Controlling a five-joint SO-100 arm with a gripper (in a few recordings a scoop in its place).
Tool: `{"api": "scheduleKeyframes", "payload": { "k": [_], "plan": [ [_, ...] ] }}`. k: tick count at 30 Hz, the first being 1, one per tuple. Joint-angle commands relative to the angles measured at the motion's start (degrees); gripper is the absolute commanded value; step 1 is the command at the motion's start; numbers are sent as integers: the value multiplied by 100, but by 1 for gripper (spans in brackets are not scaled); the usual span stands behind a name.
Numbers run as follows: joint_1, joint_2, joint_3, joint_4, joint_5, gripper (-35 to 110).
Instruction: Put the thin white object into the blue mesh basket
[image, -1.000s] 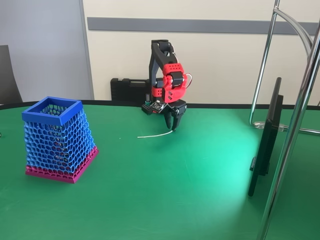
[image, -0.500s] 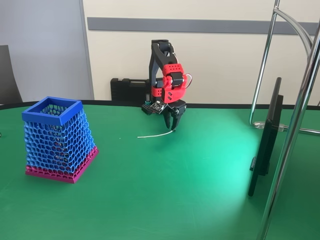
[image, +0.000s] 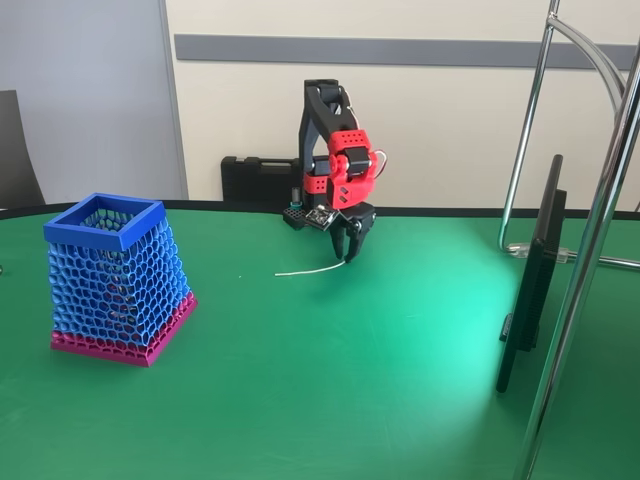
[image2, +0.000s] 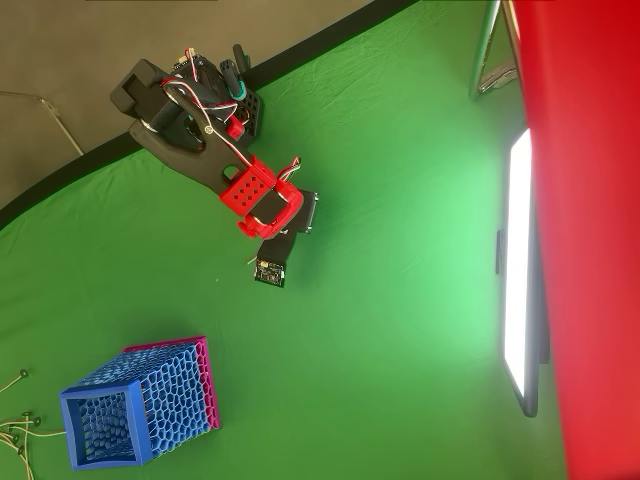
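We are just before the grasp, as we judge it. In the fixed view our gripper (image: 349, 252) points down at the green table (image: 380, 380), and the thin white wire (image: 308, 269) has one end up between the fingertips while the rest trails away to the picture's left and lies on the cloth. The fingers are still slightly apart around that end; the gap is too small to read exactly, but we take the pinch as still to come. Whether the wire has left the table near the fingers, we cannot tell.

The blue basket (image: 115, 275) stands upright on its pink base, well apart from the fingers, far to the left and nearer the camera in the fixed view. From overhead the basket (image2: 140, 405) sits clear of the arm, its mouth open.

What remains for us: close the fingers on the wire, lift it, swing it across to the basket, bring it over the rim and let go.
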Motion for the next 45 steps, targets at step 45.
{"api": "scheduleKeyframes", "payload": {
  "k": [45],
  "plan": [
    [712, 562, -3261, -747, 589, 1]
  ]
}}
